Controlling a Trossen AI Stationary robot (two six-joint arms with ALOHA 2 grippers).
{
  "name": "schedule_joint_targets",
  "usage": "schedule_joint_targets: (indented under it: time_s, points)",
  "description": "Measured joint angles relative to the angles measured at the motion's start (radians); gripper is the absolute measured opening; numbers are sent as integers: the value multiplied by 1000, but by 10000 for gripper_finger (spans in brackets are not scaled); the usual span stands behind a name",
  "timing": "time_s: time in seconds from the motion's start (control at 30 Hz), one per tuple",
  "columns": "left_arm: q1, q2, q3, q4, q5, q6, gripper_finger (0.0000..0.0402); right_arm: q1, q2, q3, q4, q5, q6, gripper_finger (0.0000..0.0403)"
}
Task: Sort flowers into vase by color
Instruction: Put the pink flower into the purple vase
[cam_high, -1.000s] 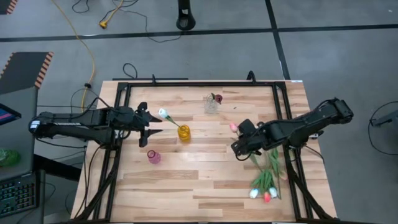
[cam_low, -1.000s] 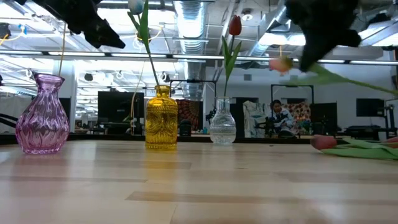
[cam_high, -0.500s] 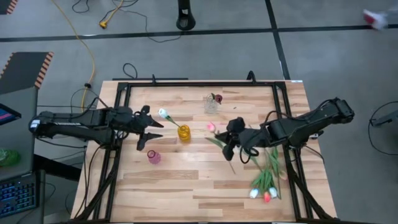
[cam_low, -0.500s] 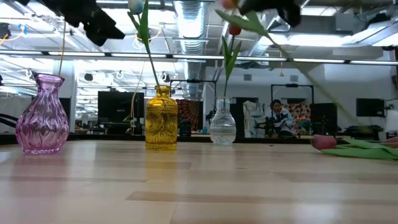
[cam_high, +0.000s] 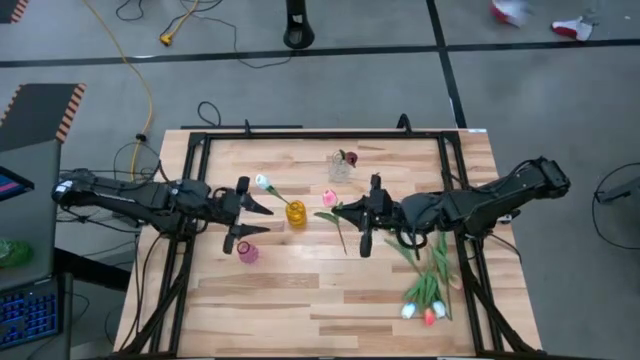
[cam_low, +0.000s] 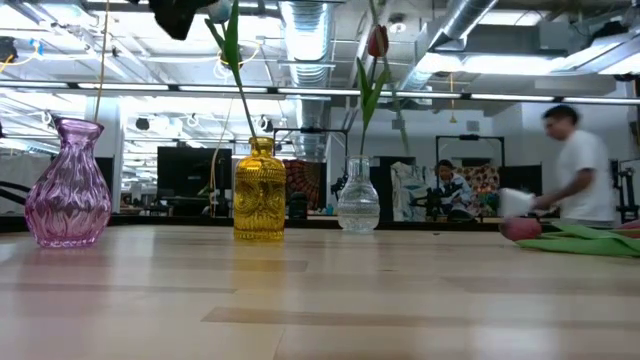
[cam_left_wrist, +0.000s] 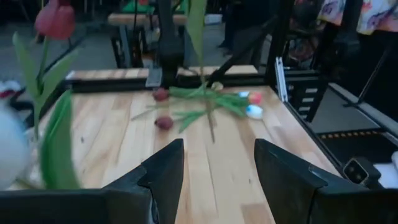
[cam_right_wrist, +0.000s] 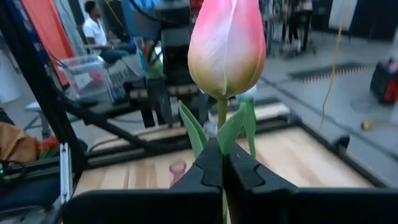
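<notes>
My right gripper (cam_high: 352, 213) hovers over the table's middle, right of the yellow vase (cam_high: 296, 213), and is shut on a pink tulip (cam_high: 329, 198). That yellow vase holds a white tulip (cam_high: 262, 183) by its stem. A clear vase (cam_high: 340, 168) near the far edge holds a dark red tulip (cam_low: 377, 40). The purple vase (cam_high: 247, 252) stands without a flower. My left gripper (cam_high: 253, 220) is open, just left of the yellow vase and above the purple one. Several more tulips (cam_high: 428, 290) lie on the table at the right. My right gripper pinches the pink tulip's stem (cam_right_wrist: 222, 119) between both fingers, a short way below the head and leaves. The fingers come in about level from the table's right. The flower is lifted clear; its head (cam_right_wrist: 227, 46) stands beyond the fingertips, and the lower stem (cam_high: 342, 238) trails toward the near edge.
A black metal frame (cam_high: 190, 200) borders the table's left, far and right sides. In the low view the three vases stand in a row: purple (cam_low: 68, 195), yellow (cam_low: 259, 190), clear (cam_low: 357, 197). A person (cam_low: 575, 165) walks in the room behind.
My right gripper has carried the pink tulip toward the table's left, from above the flower pile to near the yellow vase, turning so that its fingers point left. My left gripper has shifted slightly right toward the yellow vase, staying open. A person has walked into the background.
</notes>
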Motion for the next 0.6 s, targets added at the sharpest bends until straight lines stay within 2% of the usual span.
schedule_joint_targets:
  time_s: [0.3,0.6]
  points:
    - [-43,142,0,269,-89,40,183,0,0,0,121,-5,-156,24]
    - [-45,299,2,531,-116,85,183,0,0,0,158,-6,-168,25]
